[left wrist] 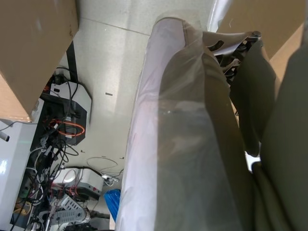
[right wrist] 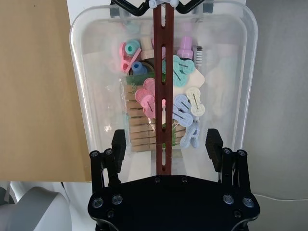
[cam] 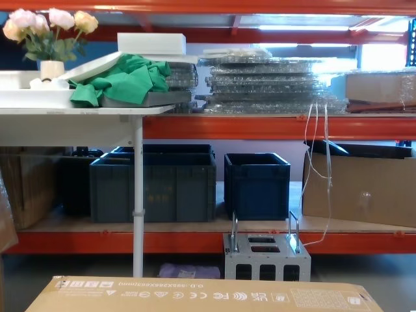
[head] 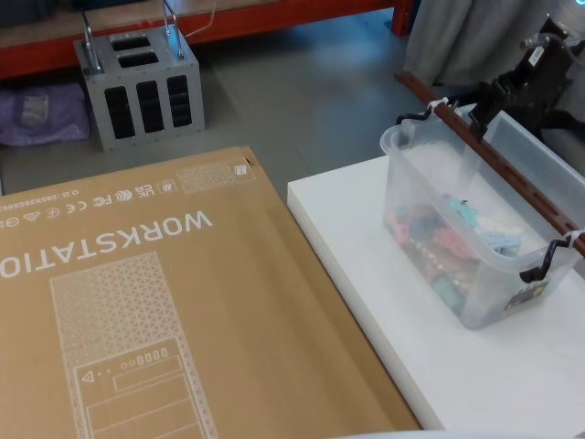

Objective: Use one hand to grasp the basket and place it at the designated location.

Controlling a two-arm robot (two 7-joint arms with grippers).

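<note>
the basket (head: 475, 242) stands on the white tabletop (head: 366, 274), close to its far edge and on its right side, with its long axis running diagonally from the far edge toward the right edge. it rests upright on the surface. a dark reddish-brown slotted handle (right wrist: 163, 82) spans the basket lengthwise. it is hooked to the rim at both ends, and a white zip tie (head: 439, 103) sits at the far end. the basket holds pastel plastic clips (right wrist: 185, 103) and wooden clothes pegs (right wrist: 139, 127).

the right gripper (right wrist: 166, 139) is over the near end of the basket. its fingers (right wrist: 119, 142) are spread wide, one on each side of the handle. neither finger touches the bar.

the left gripper (left wrist: 238, 48) hangs low beside the cardboard, above the floor. its state cannot be told.

a large cardboard box (head: 183, 302) printed "workstation" lies just beside the left edge of the white tabletop. a grey metal box (head: 142, 87) with steel handles stands on the floor beyond it.
</note>
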